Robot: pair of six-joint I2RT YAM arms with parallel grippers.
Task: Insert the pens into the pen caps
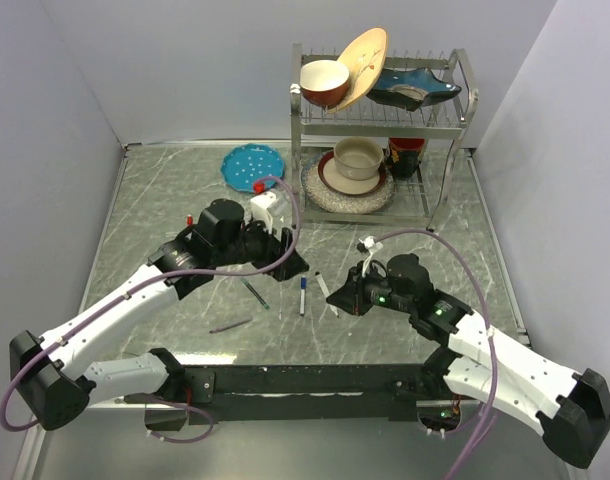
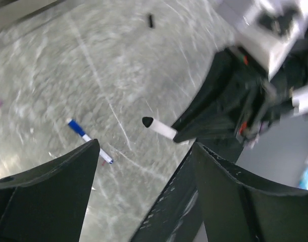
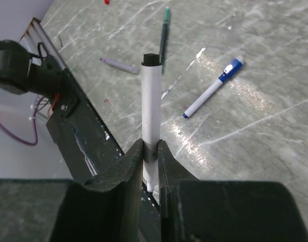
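Left gripper (image 2: pixel 144 146): jaws apart, empty, just left of the blue pen (image 1: pixel 303 295). Right gripper (image 3: pixel 150 151): right of that pen, clamped on the black-ended pen (image 3: pixel 151 101), long axis aimed at the left gripper (black end leading). Small dark piece (image 2: pixel 150 20) beyond the blue pen: cap or not, we cannot tell.

The left gripper (image 1: pixel 288 262) hangs just left of centre over the grey marbled table (image 1: pixel 155 200); the right gripper (image 1: pixel 345 296) reaches in from the lower right, its tip at a white pen (image 1: pixel 325 290); just left of that lies a blue-ended pen (image 1: pixel 303 296), and further left a dark green pen (image 1: pixel 255 293); a blue plate (image 1: pixel 247 165) sits at upper centre, beside a dish rack (image 1: pixel 385 127) holding bowls and plates.
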